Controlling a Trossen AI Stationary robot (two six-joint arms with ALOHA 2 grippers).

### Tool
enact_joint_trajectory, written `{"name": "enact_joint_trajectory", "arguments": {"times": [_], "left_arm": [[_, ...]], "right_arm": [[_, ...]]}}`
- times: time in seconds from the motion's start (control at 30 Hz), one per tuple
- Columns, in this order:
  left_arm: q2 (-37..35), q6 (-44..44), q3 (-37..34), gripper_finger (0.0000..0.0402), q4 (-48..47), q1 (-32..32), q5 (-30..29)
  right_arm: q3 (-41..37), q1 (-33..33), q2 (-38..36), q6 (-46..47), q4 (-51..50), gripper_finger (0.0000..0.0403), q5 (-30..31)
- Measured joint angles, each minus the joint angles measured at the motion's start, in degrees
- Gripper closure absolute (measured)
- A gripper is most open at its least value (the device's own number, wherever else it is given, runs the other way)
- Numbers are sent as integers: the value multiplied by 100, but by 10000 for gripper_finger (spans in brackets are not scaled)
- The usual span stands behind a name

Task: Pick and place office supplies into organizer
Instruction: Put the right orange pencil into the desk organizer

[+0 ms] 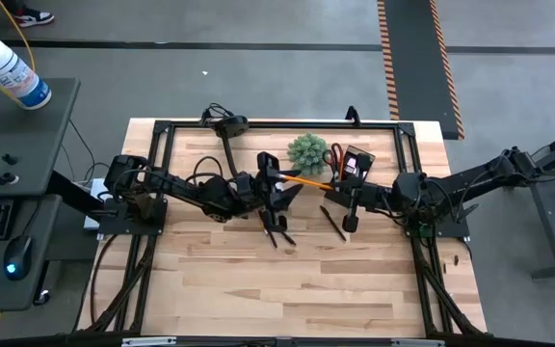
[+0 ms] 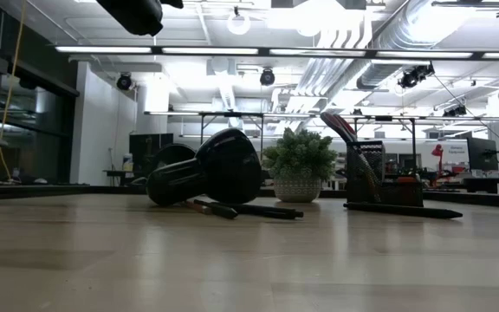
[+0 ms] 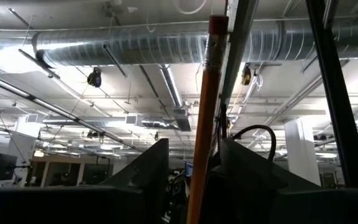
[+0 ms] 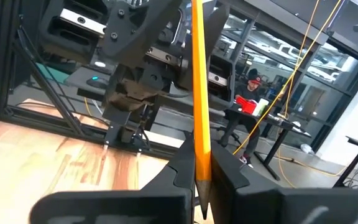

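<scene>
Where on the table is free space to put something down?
The whole near half of the table is bare. It is crowded between plant, organizer, both grippers and the pens.

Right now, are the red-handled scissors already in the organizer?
Yes, the red-handled scissors stand in the black organizer beside the plant in the high view.

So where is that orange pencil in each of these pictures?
High view: the orange pencil lies mid-table, just below the plant, between both arms.
Low view: not in it.
Left wrist view: up the middle, eraser on top, at the left gripper.
Right wrist view: upright, centre, clamped in the right gripper.
Shared landmark: the plant, also mid-picture in the low view.
</scene>
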Motion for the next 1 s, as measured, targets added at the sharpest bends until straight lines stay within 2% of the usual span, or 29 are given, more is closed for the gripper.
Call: {"name": "enact_joint_trajectory", "arguments": {"times": [0.53,0.63,0.8,1.0], "left_arm": [[0,-2,0,390,-7,0,-53],[-1,-4,0,393,-12,0,-54],[0,-10,0,374,-35,-4,-203],[-2,-15,0,385,-46,0,-284]], "right_arm": [[0,0,0,31,-59,392,7],[0,0,0,56,-83,392,9],[0,0,-1,182,-143,386,4],[0,28,0,275,-250,318,38]]}}
